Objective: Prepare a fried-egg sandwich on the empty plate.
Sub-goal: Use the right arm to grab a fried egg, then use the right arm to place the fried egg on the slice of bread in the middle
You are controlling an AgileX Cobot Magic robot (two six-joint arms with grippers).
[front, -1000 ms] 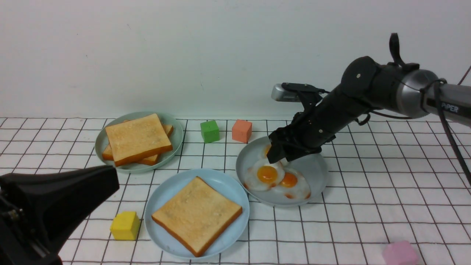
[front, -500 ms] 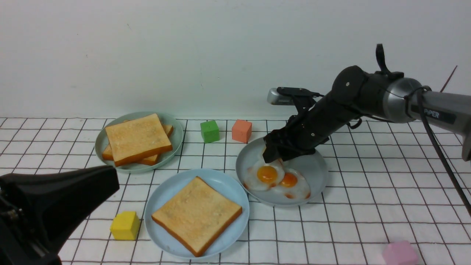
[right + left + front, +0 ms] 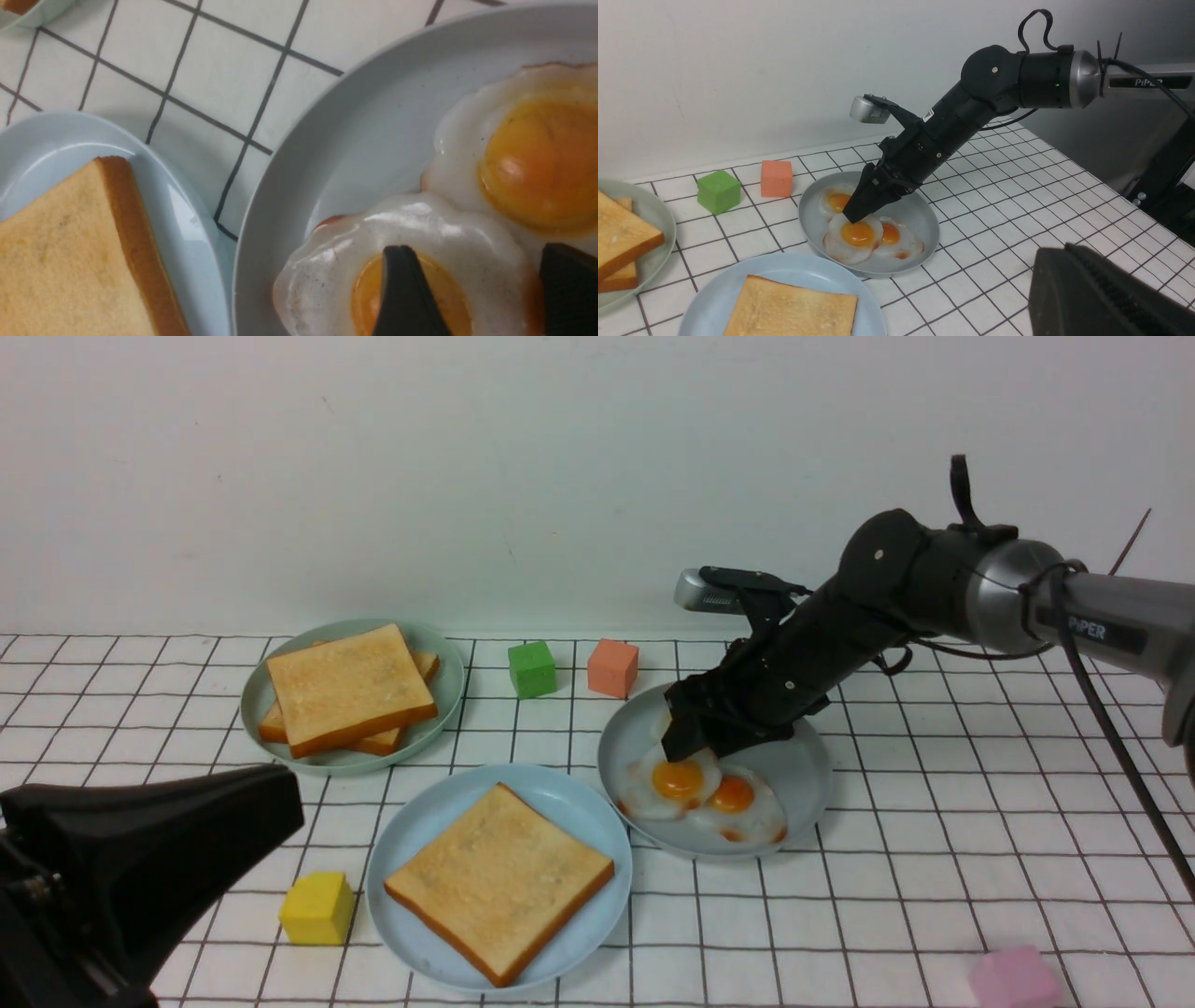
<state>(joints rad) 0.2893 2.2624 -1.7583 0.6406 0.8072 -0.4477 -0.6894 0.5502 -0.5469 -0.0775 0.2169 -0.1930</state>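
Nearest, at the front left: black left gripper, jaws pressed together, gripping nothing, raised over the white grid-lined tablecloth

At the front right edge, small pink cube, partly cut off by the frame; on the left, just beyond the left gripper, small yellow cube

Beside the yellow cube, at centre front: round light-blue plastic plate, carrying a single square golden toast slice with brown crust, bare on top

Just right of that plate and slightly farther back, rims almost meeting: round grey plate with three glossy white fried eggs with orange yolks, two overlapping at the front, the third behind

Over the grey plate, black right gripper angled down, jaws spread, one fingertip above the topmost egg's yolk, the other apart to the side; contact with the egg impossible to tell

Farther back on the left, pale green round plate with two stacked toast slices

Near the white wall, green cube and salmon cube, side by side, apart
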